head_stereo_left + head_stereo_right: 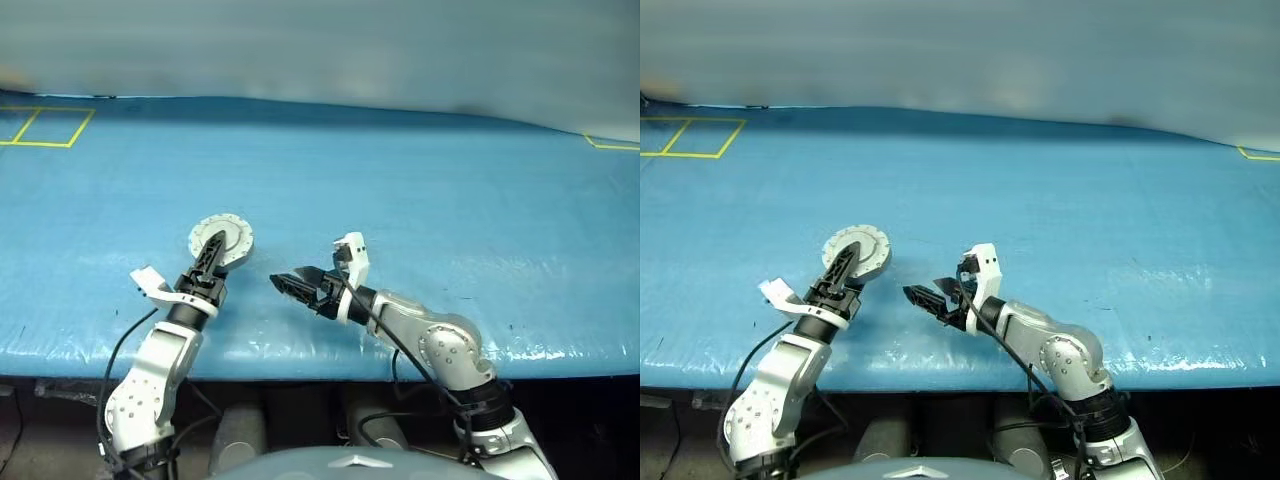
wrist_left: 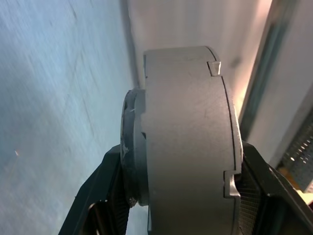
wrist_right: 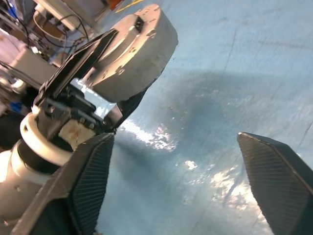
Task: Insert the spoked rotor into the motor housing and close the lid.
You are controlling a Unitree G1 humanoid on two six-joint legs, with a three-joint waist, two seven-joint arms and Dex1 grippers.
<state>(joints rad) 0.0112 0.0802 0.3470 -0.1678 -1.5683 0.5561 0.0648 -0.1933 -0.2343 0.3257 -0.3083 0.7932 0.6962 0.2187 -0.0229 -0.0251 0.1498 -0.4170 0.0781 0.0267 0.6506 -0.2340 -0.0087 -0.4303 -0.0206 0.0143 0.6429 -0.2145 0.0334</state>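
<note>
Grey closed motor housing (image 1: 221, 240), one, clamped in left hand (image 1: 212, 252); right hand (image 1: 290, 284) spread, empty

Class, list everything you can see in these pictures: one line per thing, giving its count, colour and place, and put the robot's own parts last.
Motor housing with lid: one closed round assembly, grey, held roughly flat above the blue surface, clamped between the left gripper's fingers; the grey rim has small notches.
Table cover: one, blue, spread across the whole work surface.
Floor-style markings: yellow lines, at the far left corner of the blue cover, with another at the far right edge.
Left gripper: one, black fingers, closed on the motor housing with lid, on the robot's left.
Right gripper: one, black fingers, open and empty, over the blue cover, just right of the assembly.
</note>
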